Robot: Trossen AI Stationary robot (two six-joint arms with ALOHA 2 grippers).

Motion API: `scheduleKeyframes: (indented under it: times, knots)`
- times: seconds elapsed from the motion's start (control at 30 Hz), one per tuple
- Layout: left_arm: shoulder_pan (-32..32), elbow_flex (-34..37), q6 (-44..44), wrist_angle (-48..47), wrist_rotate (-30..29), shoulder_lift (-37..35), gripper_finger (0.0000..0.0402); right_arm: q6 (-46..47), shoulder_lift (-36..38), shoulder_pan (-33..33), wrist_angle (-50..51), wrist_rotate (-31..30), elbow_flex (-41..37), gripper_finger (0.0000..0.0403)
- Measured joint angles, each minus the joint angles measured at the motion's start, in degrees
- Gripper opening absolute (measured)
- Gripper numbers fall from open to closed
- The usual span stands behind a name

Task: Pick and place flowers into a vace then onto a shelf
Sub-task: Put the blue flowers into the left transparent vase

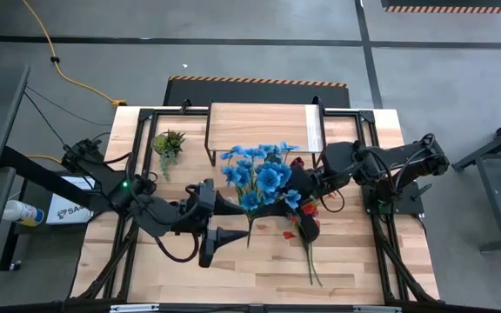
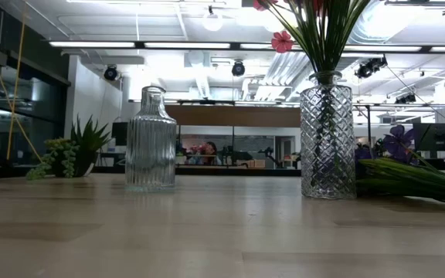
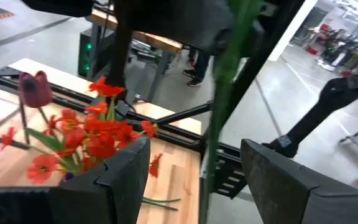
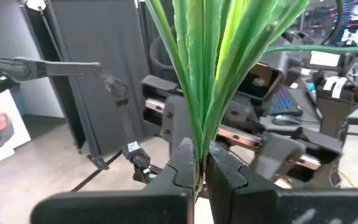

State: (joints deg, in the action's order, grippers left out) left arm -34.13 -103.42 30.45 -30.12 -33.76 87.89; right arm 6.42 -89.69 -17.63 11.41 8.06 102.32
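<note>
The right gripper (image 4: 199,169), dark and two-fingered, is clamped tight on the thin green stems of a bunch of blue artificial flowers (image 1: 259,174), held just in front of the low light-wood shelf on dark metal legs (image 1: 263,127). The left gripper (image 3: 194,171) sits close beside that bunch with its jaws spread wide, a green stem passing between the fingers untouched. Red artificial flowers (image 1: 303,228) lie on the plank table (image 1: 355,261), farther from the shelf.
</note>
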Motion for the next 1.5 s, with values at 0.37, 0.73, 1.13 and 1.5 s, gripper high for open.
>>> scheduleKeyframes:
  times: [0.37, 0.73, 1.13, 1.5]
  knots:
    - [0.4, 0.0, -0.1, 0.1, -2.8, 0.2, 0.0285, -0.4, 0.0, 0.0, -3.9, -0.6, 0.0, 0.0007]
    - [4.0, 0.0, -0.6, 1.1, 0.2, 0.2, 0.0276, -0.1, 0.0, 0.0, -3.9, -0.5, 0.0, 0.0007]
    - [4.6, 0.0, -4.7, 4.0, 1.6, 0.3, 0.0146, -0.5, 0.0, 0.0, -3.1, -1.2, 0.0, 0.0007]
    - [4.4, 0.0, -6.7, 4.0, 1.9, 0.3, 0.0048, -0.4, -0.1, 0.1, -2.8, -1.4, -0.1, 0.0007]
